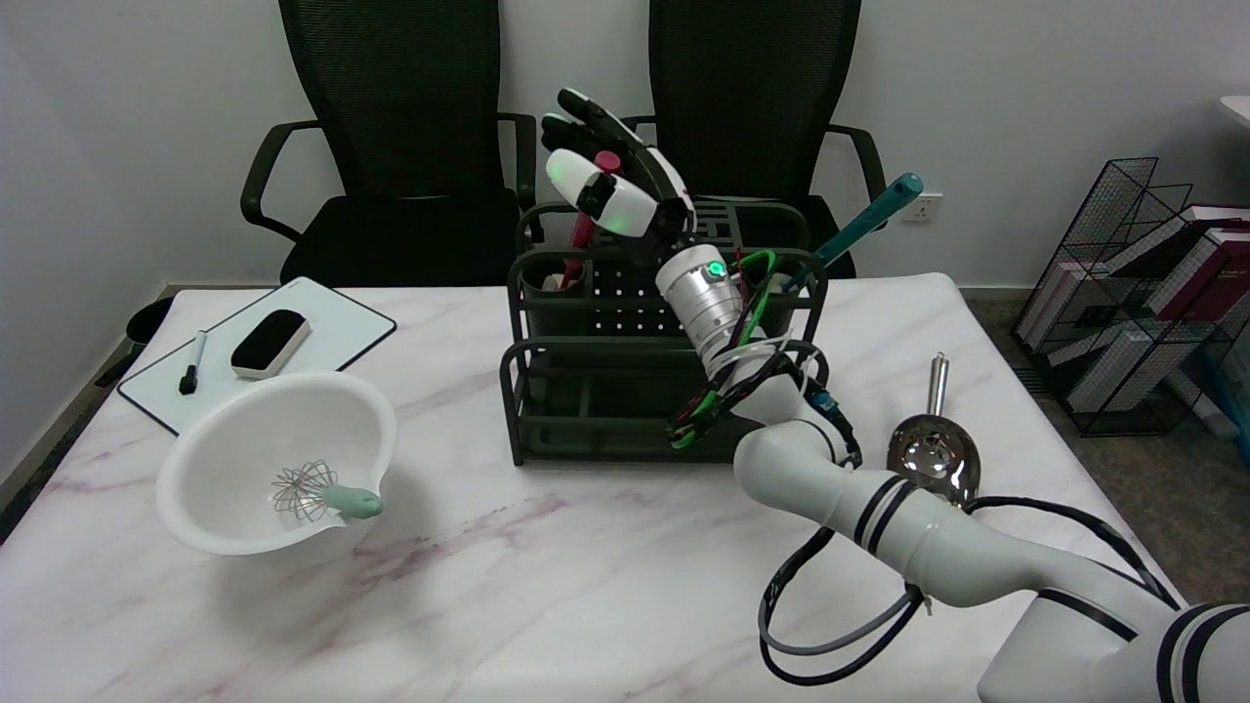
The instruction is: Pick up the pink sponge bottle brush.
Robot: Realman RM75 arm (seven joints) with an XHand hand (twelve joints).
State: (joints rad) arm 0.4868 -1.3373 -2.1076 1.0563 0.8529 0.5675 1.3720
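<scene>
Brush (pixel 587 227) upright in rack's (pixel 625 391) left rear cup, pink handle tip poking up. Robot hand (pixel 613 190) right at that tip, fingers apart around it; actual grip unconfirmable. Long axis near-vertical.

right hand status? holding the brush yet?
Right hand: fingers open around the top of the pink bottle brush handle, which stands in the dark rack. Not gripping it yet; brush not lifted out.
</scene>
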